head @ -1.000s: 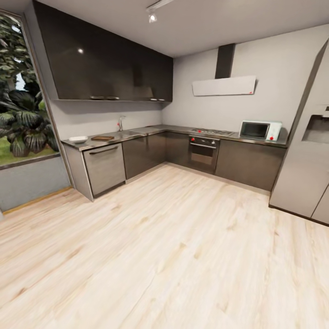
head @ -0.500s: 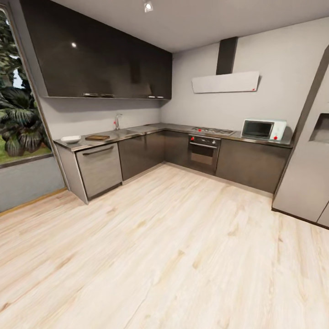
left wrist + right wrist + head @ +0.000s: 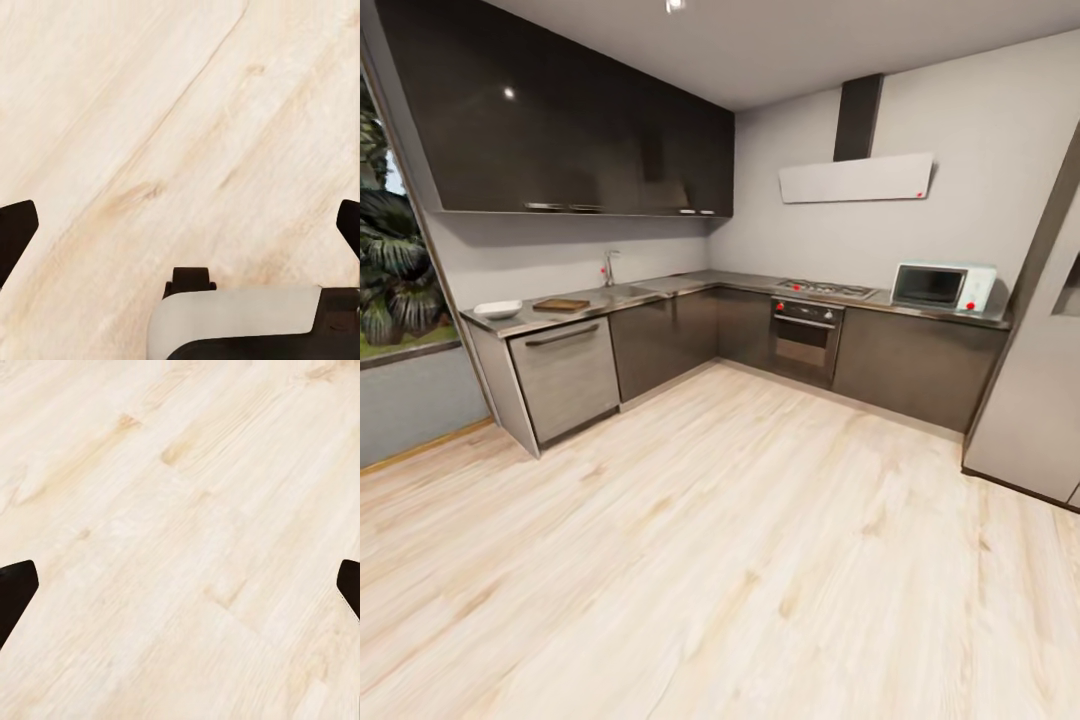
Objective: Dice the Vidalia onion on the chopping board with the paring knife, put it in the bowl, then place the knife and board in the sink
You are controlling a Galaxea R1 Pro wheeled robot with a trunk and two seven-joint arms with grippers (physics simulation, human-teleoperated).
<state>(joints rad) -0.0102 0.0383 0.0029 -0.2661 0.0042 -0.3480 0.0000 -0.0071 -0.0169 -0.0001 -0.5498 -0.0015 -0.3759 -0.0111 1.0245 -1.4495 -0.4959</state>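
The Vidalia onion is too far off to make out; the sink (image 3: 628,293) is sitting in the countertop (image 3: 690,285) beyond the chopping board (image 3: 561,304) and bowl (image 3: 498,309). Both grippers (left (image 3: 180,225), right (image 3: 180,589)) are hanging spread wide, empty. Best approaching squarely, stopping facing the sink.

From the head view, the sink (image 3: 622,293) is lying too far off to show its basin, and anything in it is staying hidden. The chopping board (image 3: 561,304) near the bench's (image 3: 690,287) left end is reading as a thin brown sliver; whether a knife is resting on it cannot be told. The fridge (image 3: 1040,390) is being cut off by the right edge. In each wrist view, the dark fingers (image 3: 15,232) (image 3: 15,589) are poking in only as tips at the picture's sides.
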